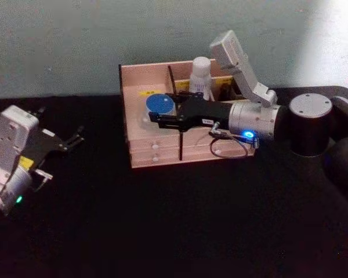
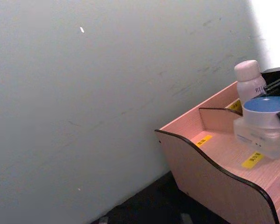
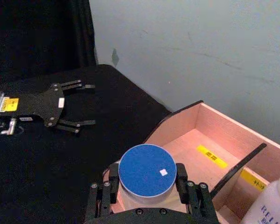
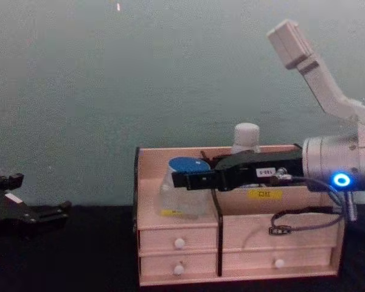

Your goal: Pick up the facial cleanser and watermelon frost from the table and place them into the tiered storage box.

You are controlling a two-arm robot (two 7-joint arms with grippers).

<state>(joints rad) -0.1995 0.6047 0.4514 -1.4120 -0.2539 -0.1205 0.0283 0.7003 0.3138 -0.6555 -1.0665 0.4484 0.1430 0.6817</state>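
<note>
Right gripper (image 1: 156,117) had its fingers clamped on the blue-lidded jar (image 1: 160,106), holding it over the left compartment of the tiered storage box (image 1: 156,155); we could not tell if the jar's base touched the shelf. We judged the jar light, rigid and smooth-sided, so a grip on the body just under the lid looked safest, as a squeeze on the lid alone might slip. A white bottle (image 1: 201,75) stood in the right rear compartment. Left gripper (image 1: 72,141) sat idle on our left, fingers spread and holding nothing, well apart from the box. Black table (image 1: 162,231) under everything, with a plain pale grey-green wall (image 1: 75,40) behind.
</note>
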